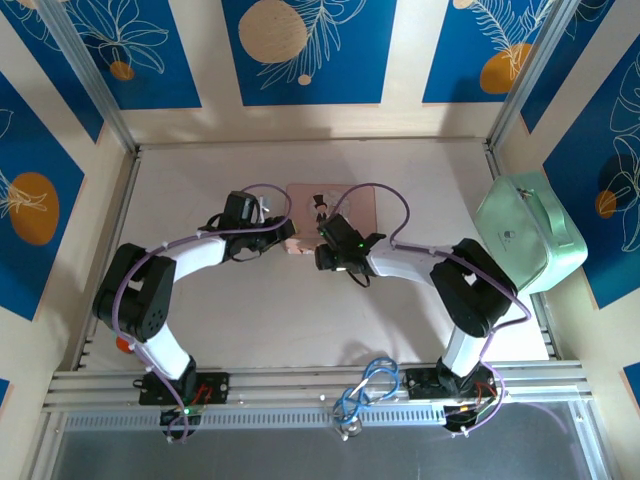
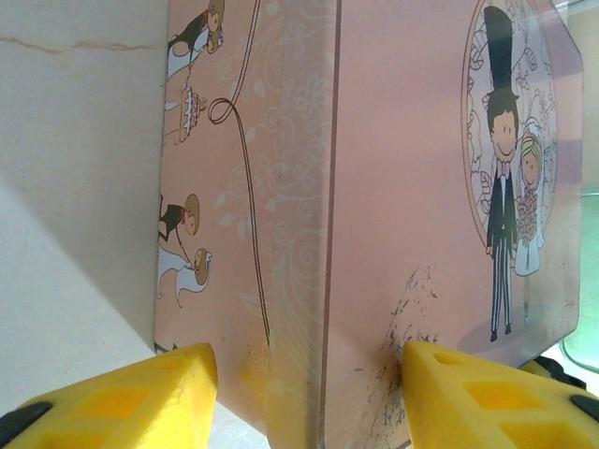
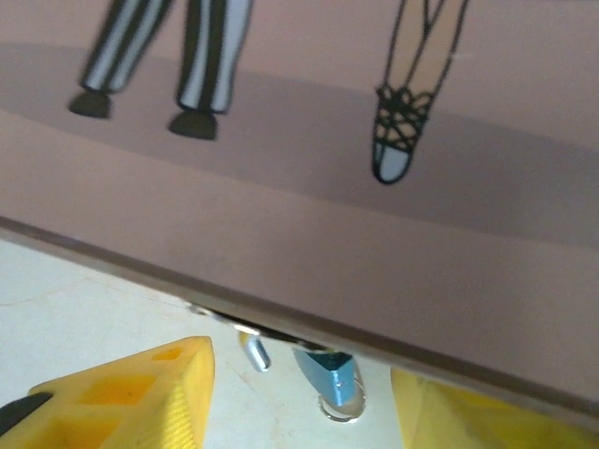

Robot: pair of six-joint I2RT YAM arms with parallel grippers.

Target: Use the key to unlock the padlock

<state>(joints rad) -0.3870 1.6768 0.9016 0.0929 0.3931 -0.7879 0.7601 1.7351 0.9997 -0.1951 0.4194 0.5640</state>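
Your left end effector (image 2: 309, 360): fingers half open, straddling edge of pink box (image 2: 412, 187); you can't tell if pads press it. Your right end effector (image 3: 299, 365): half open, holding nothing, close under box rim. Padlock (image 3: 328, 372) between its fingers, tucked at box rim over surface (image 3: 84, 299); silvery piece (image 3: 253, 352) just beside.
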